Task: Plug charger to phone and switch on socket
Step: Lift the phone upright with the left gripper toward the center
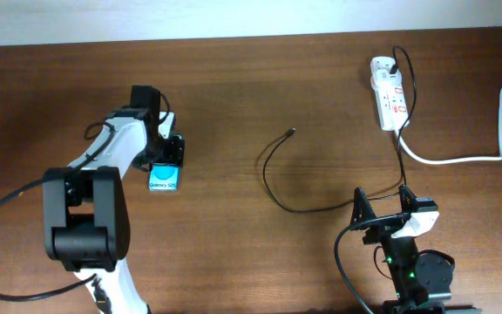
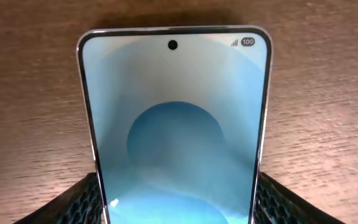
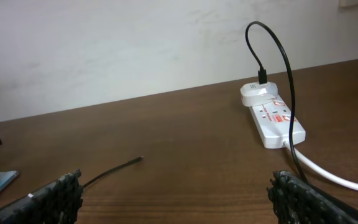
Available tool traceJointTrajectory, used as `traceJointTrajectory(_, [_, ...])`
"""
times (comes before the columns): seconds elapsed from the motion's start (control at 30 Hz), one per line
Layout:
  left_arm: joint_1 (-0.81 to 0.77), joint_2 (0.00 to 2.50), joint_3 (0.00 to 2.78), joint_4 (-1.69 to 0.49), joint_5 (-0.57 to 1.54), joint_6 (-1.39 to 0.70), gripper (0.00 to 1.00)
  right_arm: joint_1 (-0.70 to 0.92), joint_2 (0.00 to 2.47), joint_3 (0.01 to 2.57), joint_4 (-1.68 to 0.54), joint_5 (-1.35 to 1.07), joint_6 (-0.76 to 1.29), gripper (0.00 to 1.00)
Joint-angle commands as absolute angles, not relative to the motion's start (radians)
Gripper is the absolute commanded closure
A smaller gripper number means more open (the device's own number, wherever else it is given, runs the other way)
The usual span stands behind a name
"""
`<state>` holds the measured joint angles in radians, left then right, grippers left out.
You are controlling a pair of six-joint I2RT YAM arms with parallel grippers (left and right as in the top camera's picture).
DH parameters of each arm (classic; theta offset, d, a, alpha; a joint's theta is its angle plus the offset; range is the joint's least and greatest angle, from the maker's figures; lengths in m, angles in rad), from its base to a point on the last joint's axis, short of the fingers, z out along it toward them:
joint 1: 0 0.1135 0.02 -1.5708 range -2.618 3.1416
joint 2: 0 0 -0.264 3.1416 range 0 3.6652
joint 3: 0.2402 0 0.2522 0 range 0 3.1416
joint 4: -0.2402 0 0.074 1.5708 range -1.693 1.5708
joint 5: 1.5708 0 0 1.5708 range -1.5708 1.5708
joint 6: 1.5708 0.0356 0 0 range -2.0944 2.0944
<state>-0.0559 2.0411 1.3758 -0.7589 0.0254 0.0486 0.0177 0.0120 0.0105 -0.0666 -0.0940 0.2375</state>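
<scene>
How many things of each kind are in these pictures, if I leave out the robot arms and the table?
phone: 1
power strip: 1
black charger cable: 1
thick white cord: 1
Total: 4

- The table [image 1: 234,113] is dark brown wood with a visible grain, running up to a pale wall at the far edge.
- A phone [image 1: 164,180] with a blue screen is at the left.
- A thin black cable [image 1: 264,172] loops across the middle, its tip [image 1: 293,132] lying free on the wood.
- A white power strip [image 1: 389,100] lies at the far right.
- A thick white cord [image 1: 460,160] curves from the strip off to the right edge.
</scene>
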Motion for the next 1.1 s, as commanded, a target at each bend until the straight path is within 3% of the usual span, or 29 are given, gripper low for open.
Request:
traceJointTrajectory(0.0, [-0.066, 2.081, 1.425, -0.818, 0.090, 0.022, 0.50, 0.026, 0.006, 0.006, -0.072, -0.093, 0.244, 0.02])
traceJointTrajectory(0.4, [-0.077, 2.081, 1.533, -0.851, 0.144, 0.011, 0.54, 0.026, 0.006, 0.006, -0.072, -0.093, 0.244, 0.02])
traceJointTrajectory(0.8, [-0.201, 2.081, 1.923, -1.182, 0.156, -0.015, 0.59, 0.026, 0.006, 0.006, -0.072, -0.093, 0.244, 0.02])
traceJointTrajectory(1.07, [-0.207, 2.081, 1.975, -1.331, 0.371, -0.094, 0.64, 0.026, 0.006, 0.006, -0.072, -0.093, 0.244, 0.02])
